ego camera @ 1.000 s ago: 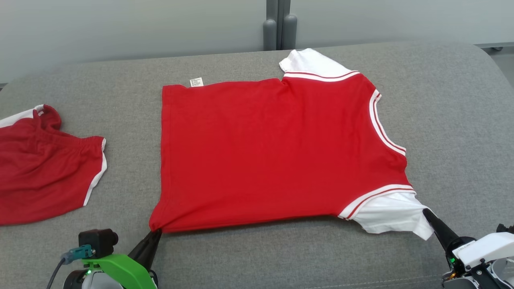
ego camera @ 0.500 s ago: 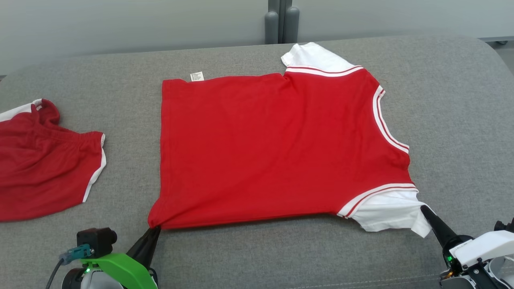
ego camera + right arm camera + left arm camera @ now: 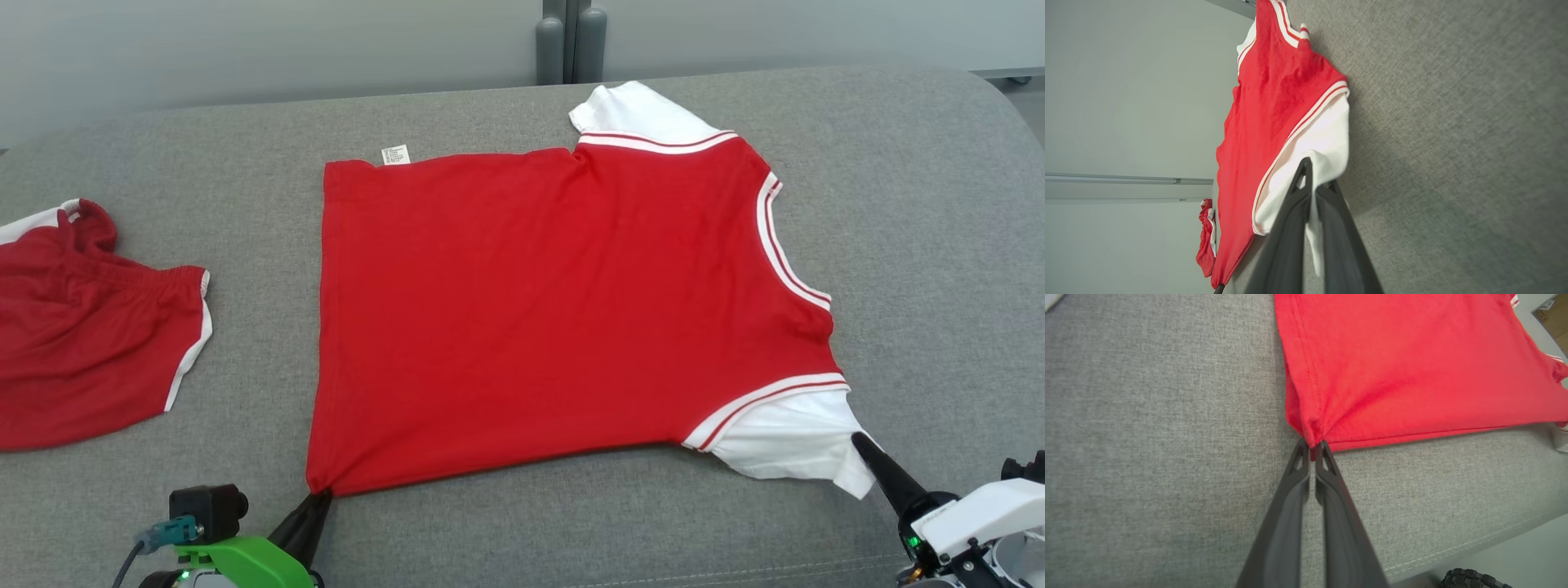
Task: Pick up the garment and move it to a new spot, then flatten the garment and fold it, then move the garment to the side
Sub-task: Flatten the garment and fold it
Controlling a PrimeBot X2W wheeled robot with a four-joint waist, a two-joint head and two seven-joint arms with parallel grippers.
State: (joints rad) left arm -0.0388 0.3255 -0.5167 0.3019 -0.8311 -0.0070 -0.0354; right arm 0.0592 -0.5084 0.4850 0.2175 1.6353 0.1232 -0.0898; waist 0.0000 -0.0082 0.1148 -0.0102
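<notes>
The garment is a red T-shirt with white sleeves and white-striped trim, spread flat on the grey cushion with its collar to the right. My left gripper is shut on its near hem corner, which the left wrist view shows pinched and puckered at the left gripper. My right gripper is shut on the near white sleeve. In the right wrist view the sleeve cloth runs between the closed fingers of the right gripper, and the garment stretches away behind it.
Red shorts with white trim lie crumpled at the left of the cushion, also seen as the shorts far off. The cushion's front edge is close behind both grippers. A wall and two grey posts stand behind.
Both grippers have drawn the shirt's near edge a little toward me, pulling it flatter. The head camera has also shifted slightly, so the whole scene sits differently.
</notes>
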